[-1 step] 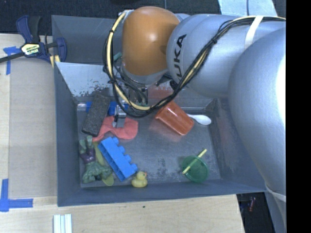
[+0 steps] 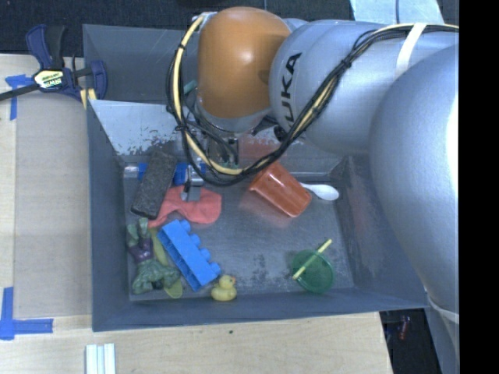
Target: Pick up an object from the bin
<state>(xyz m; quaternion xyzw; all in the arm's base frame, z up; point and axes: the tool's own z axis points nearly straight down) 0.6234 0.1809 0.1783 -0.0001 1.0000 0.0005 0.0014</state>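
In the camera view the hand (image 2: pixel 191 185) hangs below the arm's orange wrist cover, low in the bin (image 2: pixel 105 232). Its tip is at the upper edge of a flat pink-red piece (image 2: pixel 196 207) lying on the bin floor. Cables and the wrist hide the tip, so I cannot tell whether the hand is released or clenched, and nothing can be seen gripped in it.

A dark grey pad (image 2: pixel 156 181) lies just beside the hand, toward the view's left. A blue studded brick (image 2: pixel 189 254) lies nearer the viewer than the hand, just beyond the pink-red piece. An orange cup (image 2: pixel 279 193) lies on its side a little to the hand's other side, with a white spoon (image 2: pixel 323 192) past it.

The pink-red piece looks thin, light and probably soft, perhaps rubbery or foam. It lies flat, so it gives little to take hold of from above. Its wavy upper edge, right under the hand, seems the best place for a pinch. A grip on the flat middle would likely slide off or only press it down. It seems in no way fragile.
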